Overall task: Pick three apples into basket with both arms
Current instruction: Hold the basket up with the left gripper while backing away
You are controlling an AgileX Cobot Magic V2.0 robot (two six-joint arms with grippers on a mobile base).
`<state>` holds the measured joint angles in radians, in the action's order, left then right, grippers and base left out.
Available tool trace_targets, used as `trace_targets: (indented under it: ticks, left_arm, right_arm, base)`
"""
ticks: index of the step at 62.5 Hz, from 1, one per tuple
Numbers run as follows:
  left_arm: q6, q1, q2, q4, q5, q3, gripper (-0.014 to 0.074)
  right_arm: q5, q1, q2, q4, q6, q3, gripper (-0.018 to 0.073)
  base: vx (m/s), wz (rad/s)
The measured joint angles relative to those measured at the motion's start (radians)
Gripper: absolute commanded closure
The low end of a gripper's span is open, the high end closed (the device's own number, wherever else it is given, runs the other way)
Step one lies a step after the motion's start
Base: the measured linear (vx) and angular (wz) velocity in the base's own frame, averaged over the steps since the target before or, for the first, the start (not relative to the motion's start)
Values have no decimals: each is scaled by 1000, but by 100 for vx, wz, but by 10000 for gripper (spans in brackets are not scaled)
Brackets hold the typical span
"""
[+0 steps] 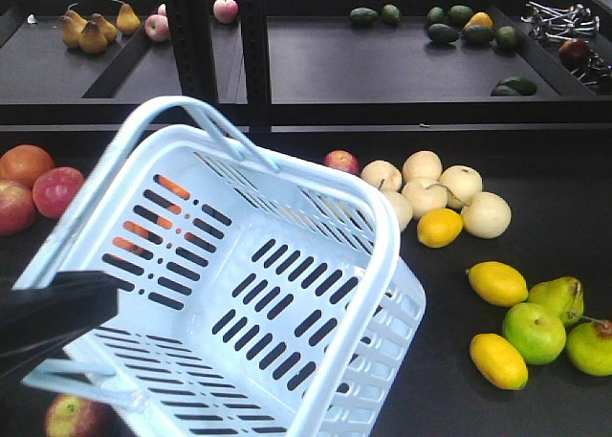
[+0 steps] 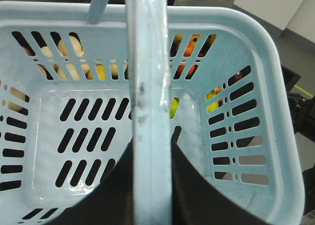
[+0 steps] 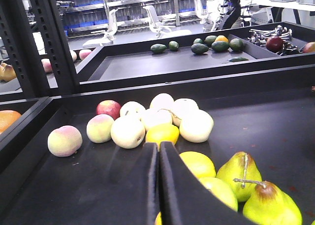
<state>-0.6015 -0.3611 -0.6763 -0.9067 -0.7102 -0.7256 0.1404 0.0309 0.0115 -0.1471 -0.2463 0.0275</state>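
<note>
Front: basket (image 1: 385, 255) being held tilted, empty, above worktop (image 1: 430, 380); apple (image 1: 69, 416) lying by its near-left corner. L wrist: left claw (image 2: 152, 185) being clamped on handle (image 2: 147, 62), so swing/slip is being risked. R wrist: right claw (image 3: 158, 148) pinched fully together, empty; apples could get knocked.

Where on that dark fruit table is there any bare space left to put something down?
The basket is empty inside. Bare tabletop lies between its right wall and the lemons, and again right of the pale round fruits. It is crowded where lemons and green fruits bunch, bottom right.
</note>
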Motion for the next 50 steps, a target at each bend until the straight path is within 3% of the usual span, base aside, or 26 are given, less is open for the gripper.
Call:
trace_targets:
  ticks: [50]
  left_arm:
    - [1,0,63,-4,-2,41,604]
  right_arm:
    - [0,0,0,0,0,0,565]
  base:
    - [0,0]
